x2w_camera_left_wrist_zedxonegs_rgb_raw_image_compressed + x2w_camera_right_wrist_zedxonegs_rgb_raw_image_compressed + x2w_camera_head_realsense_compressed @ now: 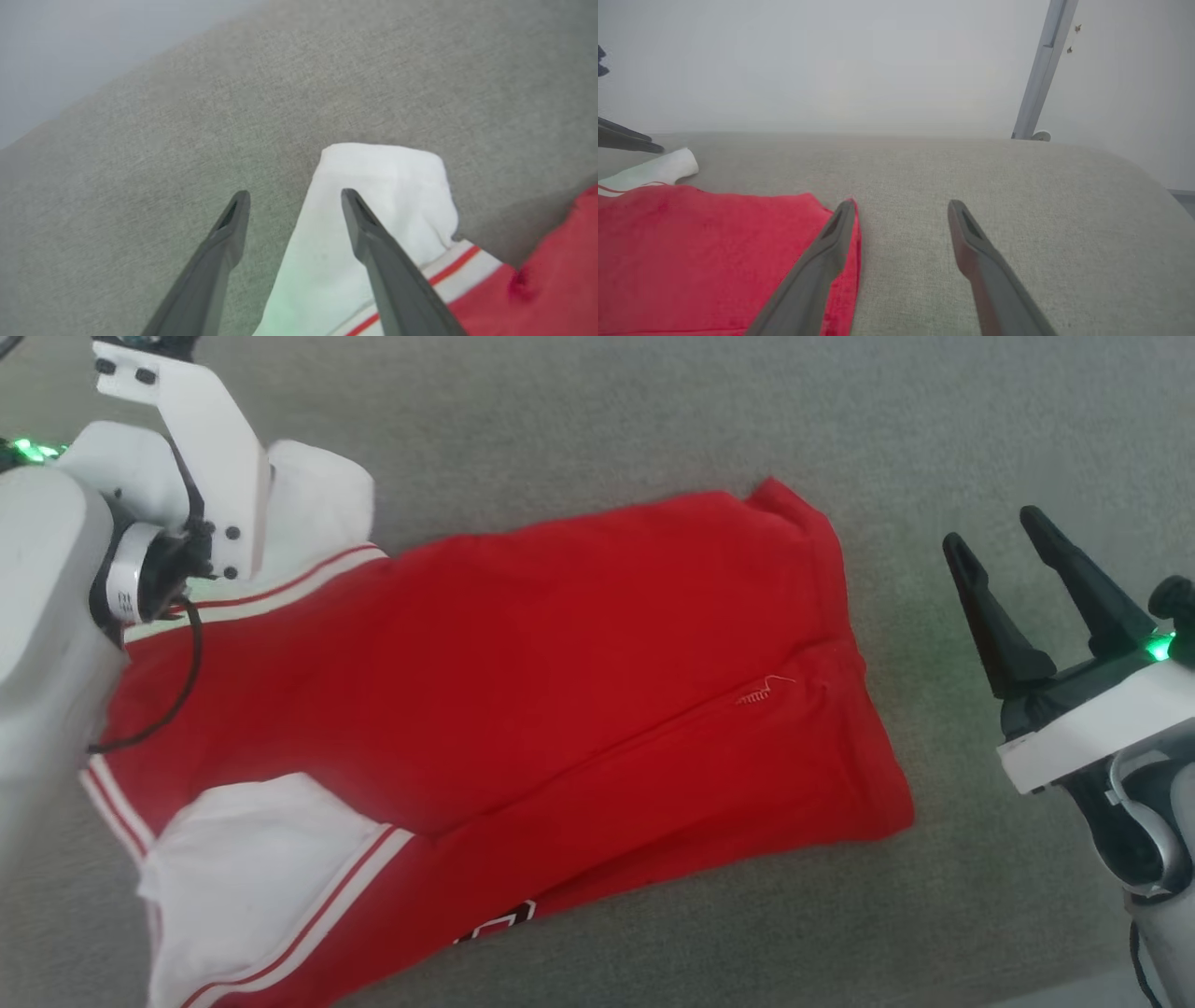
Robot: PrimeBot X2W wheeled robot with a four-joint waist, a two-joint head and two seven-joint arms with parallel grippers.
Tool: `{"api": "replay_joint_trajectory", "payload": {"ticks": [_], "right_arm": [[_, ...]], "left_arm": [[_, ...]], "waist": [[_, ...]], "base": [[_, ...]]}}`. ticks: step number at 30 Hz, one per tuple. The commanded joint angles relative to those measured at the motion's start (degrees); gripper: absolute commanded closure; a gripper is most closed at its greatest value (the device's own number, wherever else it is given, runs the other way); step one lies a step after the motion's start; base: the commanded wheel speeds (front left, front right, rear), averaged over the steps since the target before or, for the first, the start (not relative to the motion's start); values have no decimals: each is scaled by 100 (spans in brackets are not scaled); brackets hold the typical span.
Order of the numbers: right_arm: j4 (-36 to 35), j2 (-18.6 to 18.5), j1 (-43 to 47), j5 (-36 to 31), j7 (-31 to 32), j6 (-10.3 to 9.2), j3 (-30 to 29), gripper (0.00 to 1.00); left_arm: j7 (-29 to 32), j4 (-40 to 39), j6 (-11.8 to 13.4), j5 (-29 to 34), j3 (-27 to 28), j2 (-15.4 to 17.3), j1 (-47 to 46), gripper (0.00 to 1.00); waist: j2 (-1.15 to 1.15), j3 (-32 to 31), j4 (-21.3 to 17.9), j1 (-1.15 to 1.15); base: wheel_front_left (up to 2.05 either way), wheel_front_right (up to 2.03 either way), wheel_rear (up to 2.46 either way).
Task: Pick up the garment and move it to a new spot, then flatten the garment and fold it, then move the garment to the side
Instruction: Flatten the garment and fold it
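Note:
The garment (523, 709), a red shirt with white sleeves and striped trim, lies spread on the grey fabric surface, its hem toward the right. My left arm hangs over its far white sleeve (373, 200); the left gripper (294, 205) stands open above that sleeve's edge with nothing between its fingers. My right gripper (1004, 537) is open at the right, clear of the hem by a small gap. In the right wrist view the open gripper (901, 212) hovers beside the red hem corner (738, 256).
The grey upholstered surface (653, 420) stretches all around the shirt, with bare room beyond it and to its right. A pale wall and a metal post (1041, 70) stand past its far edge. The left gripper's dark fingers (626, 140) show at the right wrist view's left border.

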Motion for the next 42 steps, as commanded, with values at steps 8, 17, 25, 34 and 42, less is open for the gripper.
{"api": "replay_joint_trajectory", "payload": {"ticks": [8, 17, 25, 34, 42], "right_arm": [[165, -163, -233, 206, -165, 0, 219, 0], [215, -385, -475, 315, -51, 0, 389, 0], [152, -430, -548, 373, 58, 0, 369, 0], [137, -509, -1196, 694, 1149, 0, 877, 0], [656, -531, -2184, 890, 2610, 0, 1561, 0]], "left_arm": [[370, 860, 18, -2, -78, -187, -431, 0], [1308, 1625, 307, -386, -118, -626, -396, 100], [1618, 1551, 562, -503, -128, -705, -279, 100], [1233, 1264, 489, -521, -46, -789, -438, 100], [1087, 1154, 411, -454, -108, -1001, -733, 100]], "waist": [[0, 384, -215, 0], [0, 469, -197, 0], [0, 496, -144, 0], [0, 507, -13, 0], [0, 557, 265, 0]], "base": [[0, 0, 0], [0, 0, 0], [0, 0, 0], [0, 0, 0], [0, 0, 0]]}}
